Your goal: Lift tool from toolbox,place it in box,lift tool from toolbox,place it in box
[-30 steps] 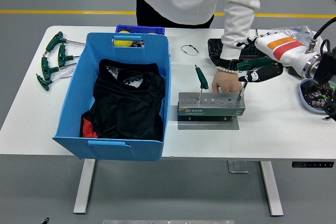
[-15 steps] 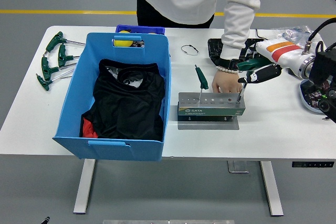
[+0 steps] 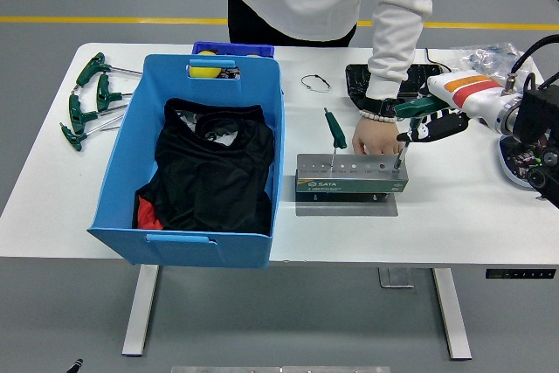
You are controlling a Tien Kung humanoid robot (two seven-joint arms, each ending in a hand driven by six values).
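The right hand point(image 3: 430, 120) is gripping the green handle of the tool point(image 3: 410, 111) at the right end of the grey toolbox point(image 3: 351, 174), its fingers clenched around it. Compared with a second ago, the hand has closed its grip, while the tool's shaft is still sitting in its hole. I think the lift has yet to begin. The person's hand point(image 3: 376, 137) is steadying the toolbox from 12 o'clock. The blue box point(image 3: 118, 185) is waiting at 9 o'clock.

Bare surface point(image 3: 472, 207) lies open at lower right of the frame. Behind the toolbox point(image 3: 351, 176), a person's hand point(image 3: 374, 135) blocks the far side, seemingly touching its top edge. The blue box point(image 3: 194, 159) walls off the left, leaving a narrow gap between.
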